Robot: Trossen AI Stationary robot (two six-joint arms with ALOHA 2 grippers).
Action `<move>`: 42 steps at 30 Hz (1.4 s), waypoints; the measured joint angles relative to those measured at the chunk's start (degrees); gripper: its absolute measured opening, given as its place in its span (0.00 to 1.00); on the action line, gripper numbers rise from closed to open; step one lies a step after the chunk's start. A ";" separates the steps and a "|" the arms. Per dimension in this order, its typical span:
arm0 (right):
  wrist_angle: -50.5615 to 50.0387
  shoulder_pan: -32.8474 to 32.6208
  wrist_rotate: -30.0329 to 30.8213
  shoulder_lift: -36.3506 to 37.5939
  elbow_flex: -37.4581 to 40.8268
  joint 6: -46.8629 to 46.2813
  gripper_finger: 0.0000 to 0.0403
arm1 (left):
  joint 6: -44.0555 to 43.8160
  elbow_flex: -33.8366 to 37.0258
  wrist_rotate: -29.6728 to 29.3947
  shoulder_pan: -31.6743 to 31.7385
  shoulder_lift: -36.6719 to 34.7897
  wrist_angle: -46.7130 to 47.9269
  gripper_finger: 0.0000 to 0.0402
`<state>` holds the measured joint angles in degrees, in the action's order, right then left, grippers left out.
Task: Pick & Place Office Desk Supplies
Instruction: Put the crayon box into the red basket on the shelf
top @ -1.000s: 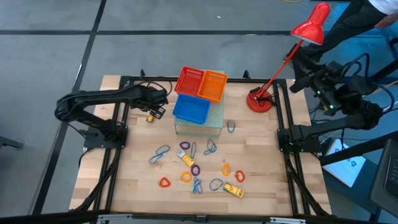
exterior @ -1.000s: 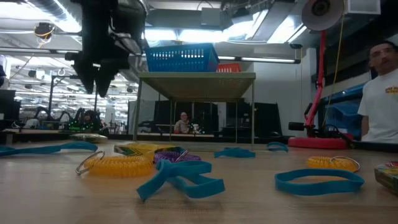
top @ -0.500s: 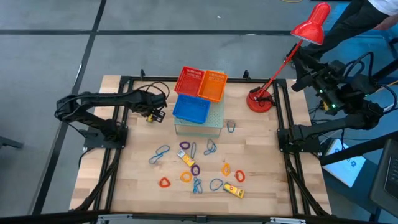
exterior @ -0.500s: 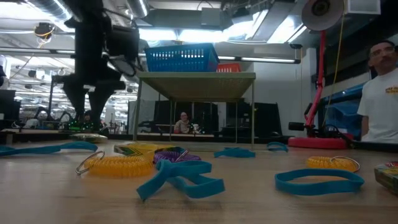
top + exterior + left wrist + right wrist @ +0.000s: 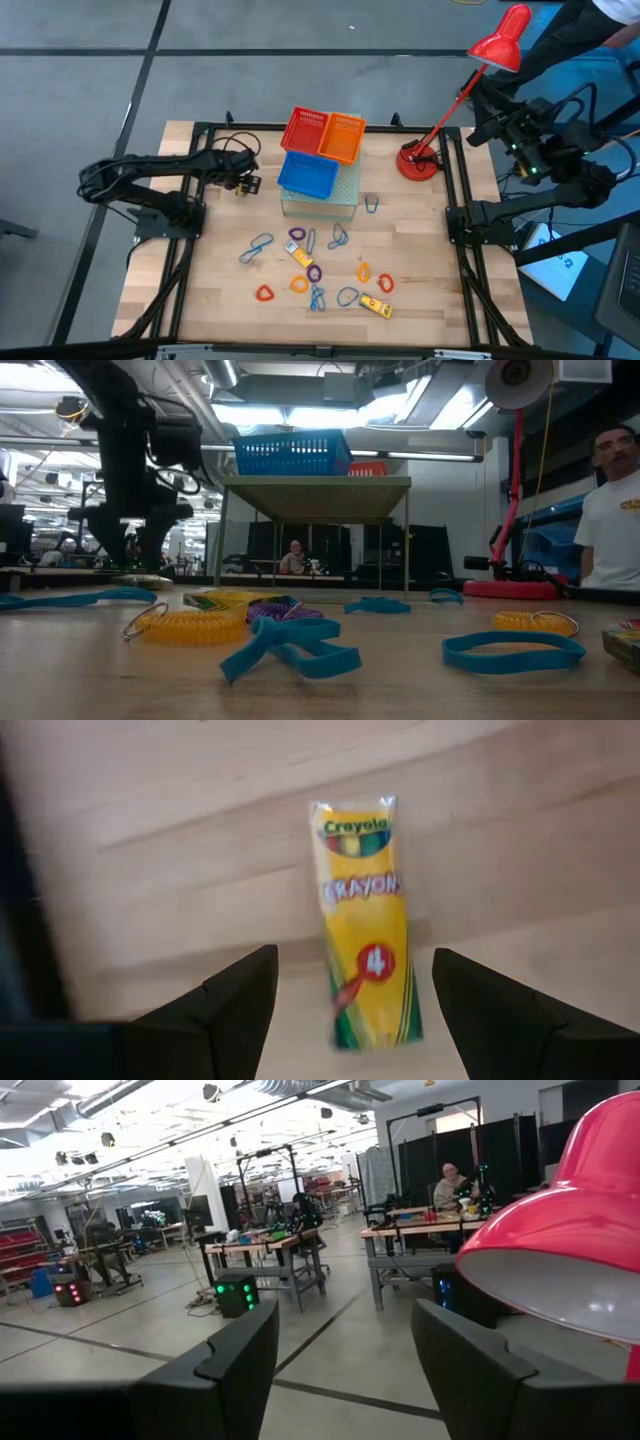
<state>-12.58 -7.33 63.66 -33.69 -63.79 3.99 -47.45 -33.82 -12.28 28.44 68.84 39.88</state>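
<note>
My left gripper (image 5: 352, 960) is open and points down over a yellow Crayola crayon pack (image 5: 365, 920) that lies flat on the wood at the table's left, next to the basket stand. In the high view the gripper (image 5: 244, 181) covers most of the pack. In the low view the gripper (image 5: 130, 550) hangs just above the pack (image 5: 140, 581). Blue-grey, purple, orange and red loops (image 5: 310, 270) and two yellow blocks (image 5: 300, 254) (image 5: 375, 307) lie on the table's near half. My right gripper (image 5: 345, 1315) is open and waits off the table's right edge (image 5: 500, 125).
A small stand (image 5: 320, 200) at the far middle carries a blue basket (image 5: 307, 176), a red basket (image 5: 305, 130) and an orange basket (image 5: 343, 137). A red desk lamp (image 5: 420, 160) stands at the far right. A person (image 5: 610, 520) stands beyond the table's right side.
My left gripper has come down and now hangs low over the crayon pack. Nothing on the table has moved.
</note>
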 joint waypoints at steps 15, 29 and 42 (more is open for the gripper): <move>0.07 0.02 -0.07 -1.66 0.00 -1.71 0.57 | -1.41 6.34 1.29 2.11 2.17 -7.92 0.66; 0.11 0.02 -0.17 -2.27 0.02 -1.62 0.57 | 1.54 6.93 1.64 2.11 4.22 -8.94 0.27; 1.22 0.01 0.00 -2.25 0.02 0.52 0.57 | -2.49 6.42 3.72 4.63 -1.47 -11.74 0.18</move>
<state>-11.36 -7.32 63.66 -35.94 -63.77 4.51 -49.93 -27.40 -8.56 33.07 67.36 28.14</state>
